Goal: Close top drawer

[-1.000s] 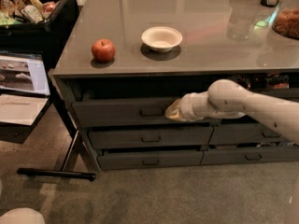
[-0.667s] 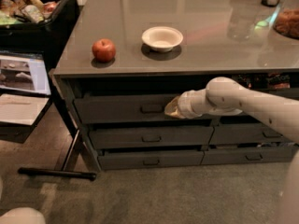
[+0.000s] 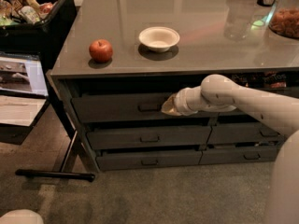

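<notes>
The top drawer (image 3: 117, 107) is a wide dark-grey drawer under the left half of the counter, with a small rectangular pull handle (image 3: 149, 107) near its middle. Its front stands slightly out from the cabinet, with a dark gap above it. My gripper (image 3: 169, 106) is at the end of the white arm that reaches in from the right. It rests against the drawer front just right of the handle.
On the grey countertop (image 3: 196, 55) sit a red apple (image 3: 101, 50) and a white bowl (image 3: 159, 38). Shallower drawers (image 3: 149, 138) lie below. A black bin of items (image 3: 32, 13) and a stand with papers (image 3: 21, 85) are at the left.
The gripper has moved slightly left along with the drawer front, and the drawer has gone further into the cabinet.
</notes>
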{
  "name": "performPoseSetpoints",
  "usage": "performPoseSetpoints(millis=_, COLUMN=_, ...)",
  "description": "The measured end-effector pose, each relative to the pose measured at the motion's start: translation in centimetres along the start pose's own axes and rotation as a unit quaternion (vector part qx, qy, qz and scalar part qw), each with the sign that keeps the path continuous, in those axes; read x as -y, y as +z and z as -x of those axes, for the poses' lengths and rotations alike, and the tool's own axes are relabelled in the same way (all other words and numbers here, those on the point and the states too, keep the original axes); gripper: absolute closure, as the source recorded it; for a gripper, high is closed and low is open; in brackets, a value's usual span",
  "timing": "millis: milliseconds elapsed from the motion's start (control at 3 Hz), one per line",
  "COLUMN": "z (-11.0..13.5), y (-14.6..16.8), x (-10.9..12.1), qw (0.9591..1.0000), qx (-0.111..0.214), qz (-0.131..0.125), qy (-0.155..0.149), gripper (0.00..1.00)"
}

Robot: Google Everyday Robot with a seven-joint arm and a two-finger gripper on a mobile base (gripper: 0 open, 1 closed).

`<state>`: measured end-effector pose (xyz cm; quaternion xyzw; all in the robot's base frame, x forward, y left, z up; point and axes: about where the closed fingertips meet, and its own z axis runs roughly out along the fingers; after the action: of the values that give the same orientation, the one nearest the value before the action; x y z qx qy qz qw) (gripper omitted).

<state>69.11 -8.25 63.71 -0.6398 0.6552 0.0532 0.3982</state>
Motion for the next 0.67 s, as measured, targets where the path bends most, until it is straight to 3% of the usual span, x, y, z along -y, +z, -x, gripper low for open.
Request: performPoseSetpoints(millis=667, z=-1.13, y=-0.22, x=0.33, qw=0.9996, qx=-0.02, qz=-0.015, qy=0.017, gripper=1.0)
